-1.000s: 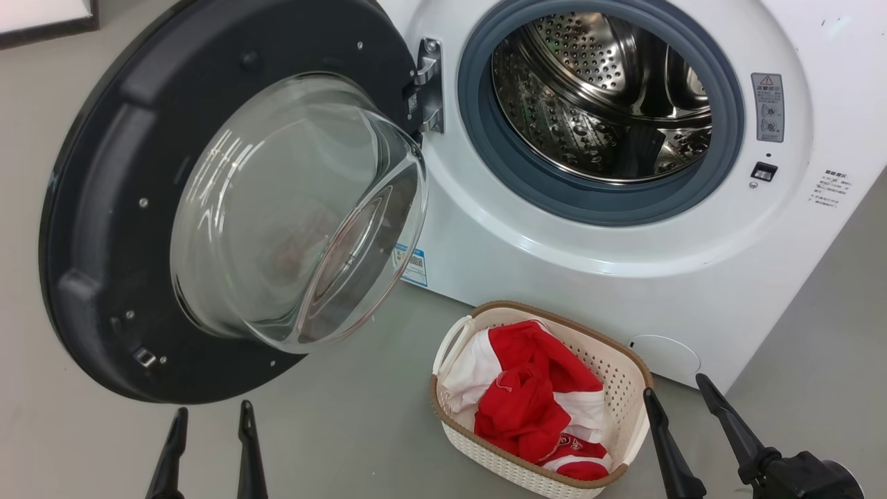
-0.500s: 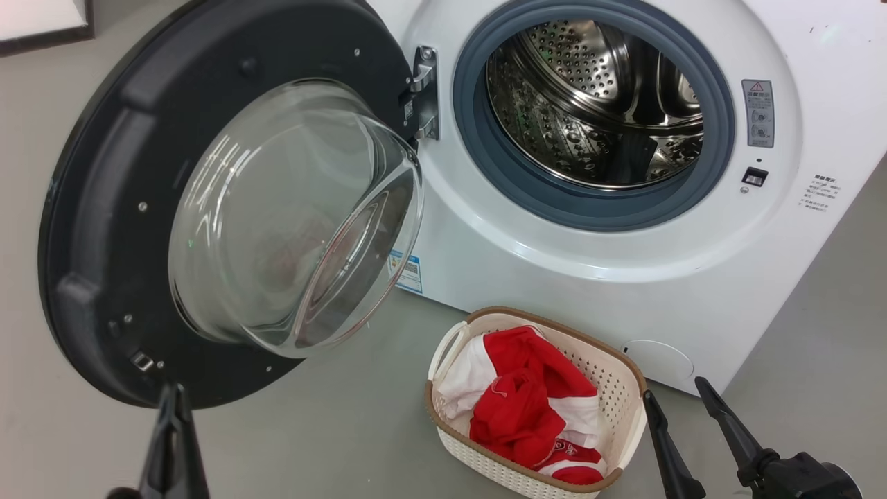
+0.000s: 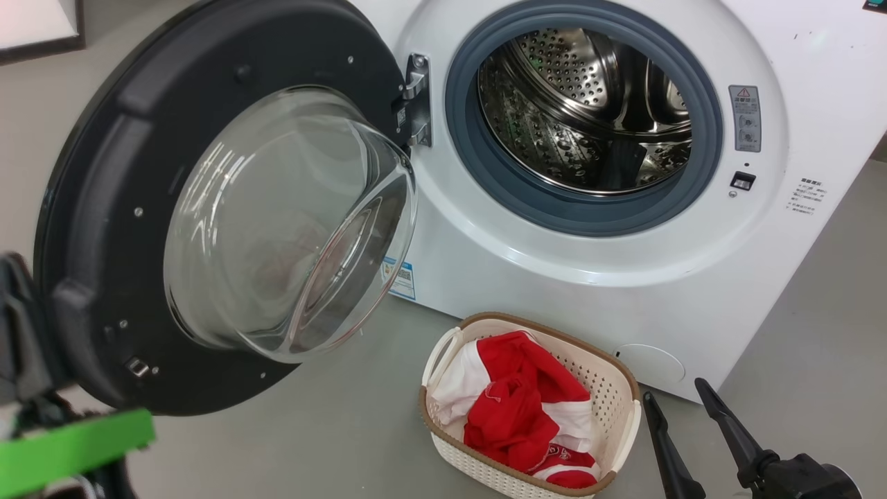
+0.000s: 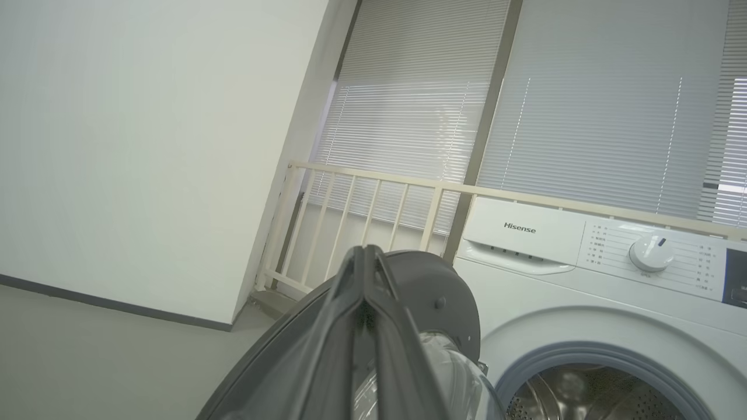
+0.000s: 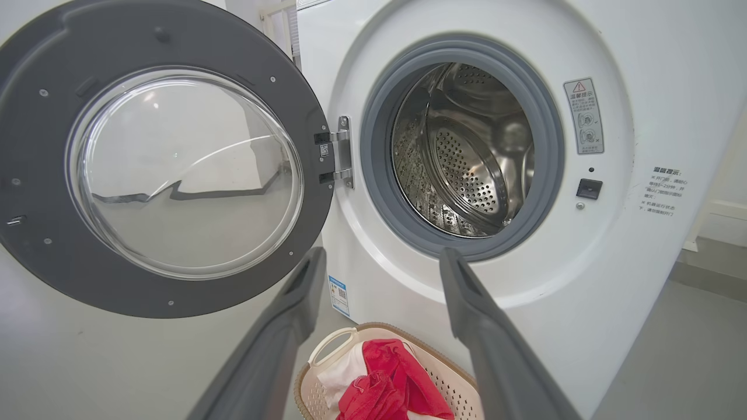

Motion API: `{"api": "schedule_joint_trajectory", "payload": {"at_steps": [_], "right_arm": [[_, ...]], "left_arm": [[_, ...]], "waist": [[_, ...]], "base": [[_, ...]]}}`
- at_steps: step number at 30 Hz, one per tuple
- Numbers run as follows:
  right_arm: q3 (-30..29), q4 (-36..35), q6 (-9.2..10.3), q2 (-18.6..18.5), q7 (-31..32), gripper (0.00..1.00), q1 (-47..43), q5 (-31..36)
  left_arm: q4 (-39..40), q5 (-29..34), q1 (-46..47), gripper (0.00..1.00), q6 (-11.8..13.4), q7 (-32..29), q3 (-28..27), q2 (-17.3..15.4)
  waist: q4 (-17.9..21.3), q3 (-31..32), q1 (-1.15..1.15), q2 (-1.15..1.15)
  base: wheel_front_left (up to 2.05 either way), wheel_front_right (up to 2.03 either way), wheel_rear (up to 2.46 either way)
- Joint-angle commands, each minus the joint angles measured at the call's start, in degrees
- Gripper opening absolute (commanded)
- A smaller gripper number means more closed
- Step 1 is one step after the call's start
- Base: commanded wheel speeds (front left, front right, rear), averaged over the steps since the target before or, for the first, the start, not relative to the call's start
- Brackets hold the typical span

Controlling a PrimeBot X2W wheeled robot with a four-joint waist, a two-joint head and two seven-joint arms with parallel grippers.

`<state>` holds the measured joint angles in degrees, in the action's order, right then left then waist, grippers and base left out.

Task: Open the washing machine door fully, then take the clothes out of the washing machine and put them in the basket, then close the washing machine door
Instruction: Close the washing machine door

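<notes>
Gaping wide, black-rimmed washing machine door [image 3: 229, 208], clear bulging glass centre.

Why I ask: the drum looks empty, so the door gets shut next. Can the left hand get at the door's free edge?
Probably yes. The left hand, shut, sits close by the washing machine door, at its black rim on the side away from the hinge, with nothing between them.

One washing machine [image 3: 624, 298], with one round door [image 3: 97, 173], one steel drum [image 3: 568, 118] and one dial [image 4: 650, 254]. One basket [image 3: 604, 378]. In it lies one heap of red and white clothes [image 3: 513, 409]; how many garments it holds cannot be told.
</notes>
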<state>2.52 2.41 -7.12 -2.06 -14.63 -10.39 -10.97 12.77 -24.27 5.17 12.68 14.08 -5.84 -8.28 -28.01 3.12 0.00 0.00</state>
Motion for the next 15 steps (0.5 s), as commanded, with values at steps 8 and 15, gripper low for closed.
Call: {"api": "schedule_joint_trajectory", "payload": {"at_steps": [8,15], "right_arm": [[0.75,-1.49,-0.36,-0.82,-0.37,1.0,0.6,-0.56],[0.66,-1.66,-0.36,-0.82,-0.37,1.0,0.76,-0.61]], "left_arm": [[-9.29,-16.16,17.13,0.0,-4.53,-1.93,-10.88,-2.84],[-22.5,-29.62,28.41,0.0,-4.23,-8.39,-18.54,-4.9]], "waist": [[1.31,0.73,0.0,0.0],[2.73,0.08,0.0,0.0]], "base": [[0.0,0.0,0.0],[0.0,0.0,0.0]]}}
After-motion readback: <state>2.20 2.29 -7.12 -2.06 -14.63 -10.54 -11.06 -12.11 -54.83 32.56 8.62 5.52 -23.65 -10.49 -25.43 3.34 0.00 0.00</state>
